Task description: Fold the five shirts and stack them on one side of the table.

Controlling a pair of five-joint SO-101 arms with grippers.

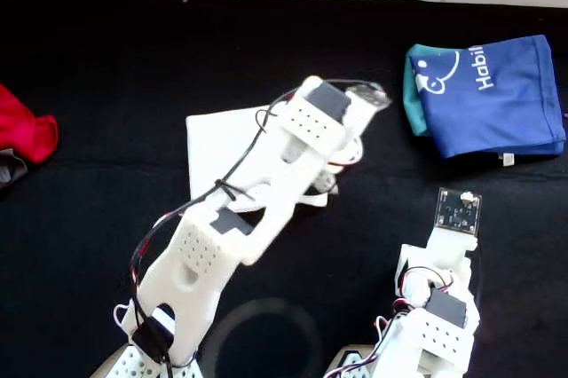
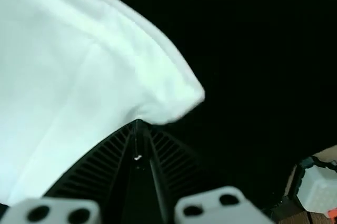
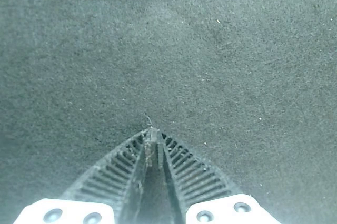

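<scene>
The white shirt [image 1: 222,143] lies roughly in the middle of the table [image 1: 106,59], spread flat in part, with one squared edge showing on the far side. The left arm [image 1: 257,192] leans right across it. From the wrist, the left pincer [image 2: 138,129] has its two halves pressed together, and the cloth [image 2: 79,66] puckers right at the tip, so I take it to be nipped on a fold near the shirt's rounded corner (thin cloth, so the grip itself is hard to make out). Holding it by the edge like that makes sense for carrying one side over the other.

Over toward the far right of the table sits a blue shirt [image 1: 488,98], already folded, with a teal shirt [image 1: 411,94] peeking out beneath it. That looks like the start of the stack, kept to one side so the middle is free for folding. At the opposite edge a red shirt [image 1: 25,129] lies crumpled, with something dark under it that I can't identify; I'd guess it waits its turn.

The right arm [image 1: 439,316] is tucked back at the near edge, clear of the cloth. The right pincer [image 3: 151,137] is closed on nothing, pointing down at bare black table [image 3: 210,50].
</scene>
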